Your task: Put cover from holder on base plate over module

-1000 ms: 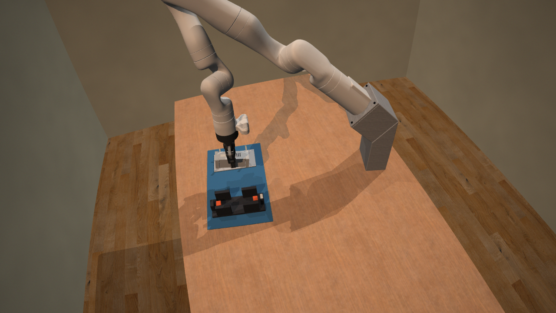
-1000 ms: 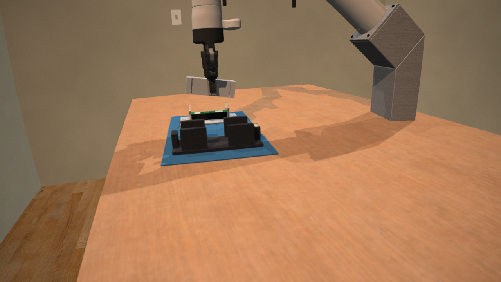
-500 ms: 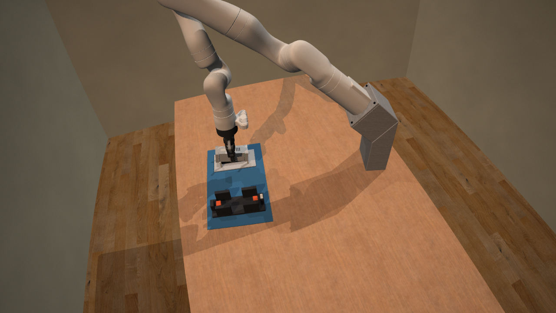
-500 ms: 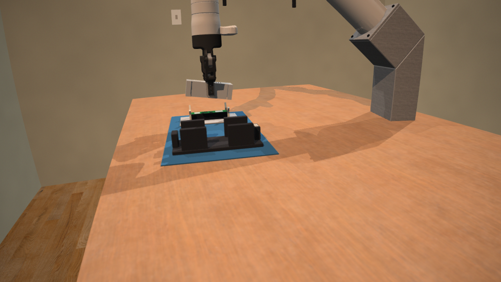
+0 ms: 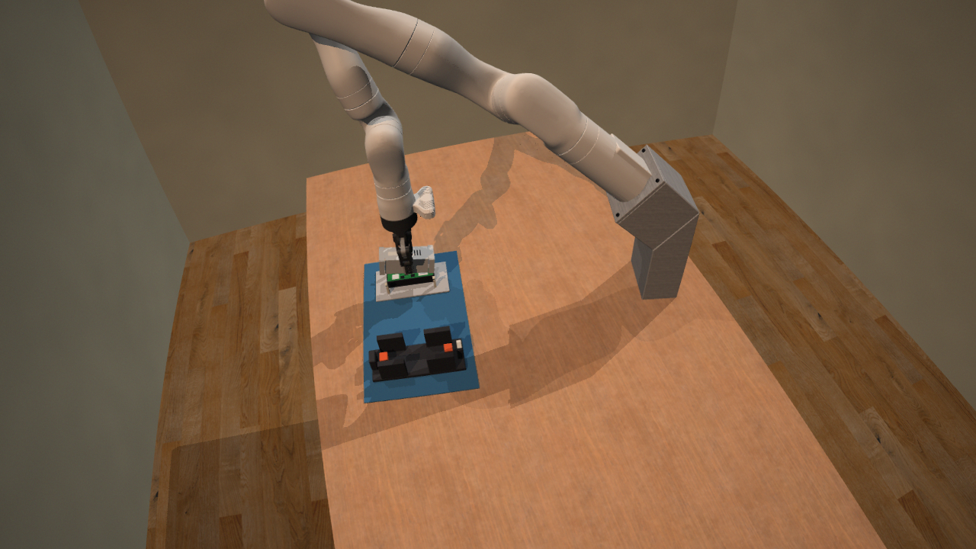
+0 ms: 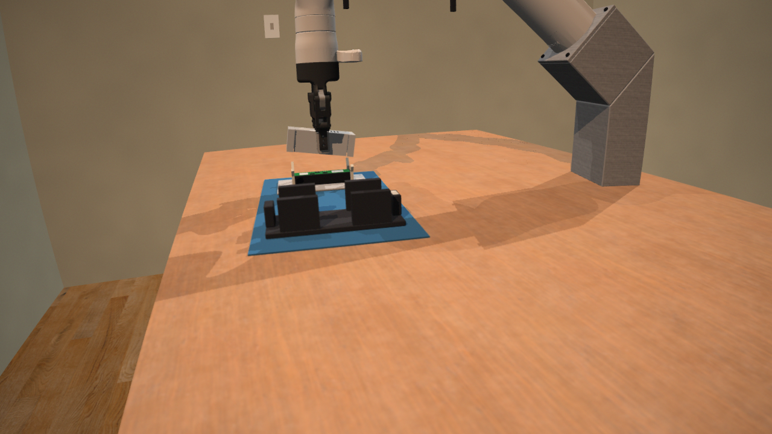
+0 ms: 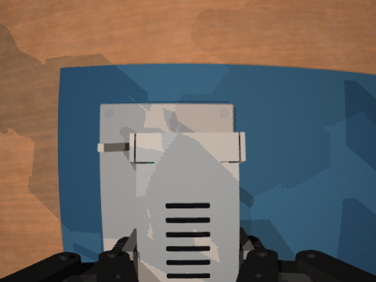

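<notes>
Arm (image 5: 436, 51) reaches down, fingers (image 6: 323, 141) clamped on cover (image 6: 302, 141).
</notes>
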Robot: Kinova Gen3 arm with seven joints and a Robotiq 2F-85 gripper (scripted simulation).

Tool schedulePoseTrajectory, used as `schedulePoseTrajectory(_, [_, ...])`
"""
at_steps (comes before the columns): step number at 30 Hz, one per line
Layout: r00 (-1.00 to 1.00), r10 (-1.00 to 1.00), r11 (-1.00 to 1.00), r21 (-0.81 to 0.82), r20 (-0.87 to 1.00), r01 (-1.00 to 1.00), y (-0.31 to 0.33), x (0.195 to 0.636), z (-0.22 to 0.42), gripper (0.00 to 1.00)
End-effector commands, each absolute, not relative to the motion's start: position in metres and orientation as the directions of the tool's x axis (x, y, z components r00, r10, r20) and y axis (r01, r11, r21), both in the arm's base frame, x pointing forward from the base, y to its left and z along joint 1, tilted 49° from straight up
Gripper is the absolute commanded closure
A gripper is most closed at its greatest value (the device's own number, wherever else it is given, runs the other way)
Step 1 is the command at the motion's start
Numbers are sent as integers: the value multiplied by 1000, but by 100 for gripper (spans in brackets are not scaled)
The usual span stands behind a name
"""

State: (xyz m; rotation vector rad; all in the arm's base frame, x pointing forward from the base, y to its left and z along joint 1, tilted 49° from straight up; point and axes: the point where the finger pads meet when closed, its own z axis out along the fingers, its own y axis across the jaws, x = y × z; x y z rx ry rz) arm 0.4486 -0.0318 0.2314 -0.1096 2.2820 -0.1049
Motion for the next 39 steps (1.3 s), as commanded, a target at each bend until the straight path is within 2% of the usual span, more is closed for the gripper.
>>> schedulePoseTrajectory(1, [-652,-110,993,-109,-750,-42,-36,449,231,100])
schedulePoseTrajectory(9, [-653,-98,994,-102,-751,-33,-58,449,229,100])
schedulePoseTrajectory(39, [-653,-98,994,-102,-751,-32,-53,449,230,100])
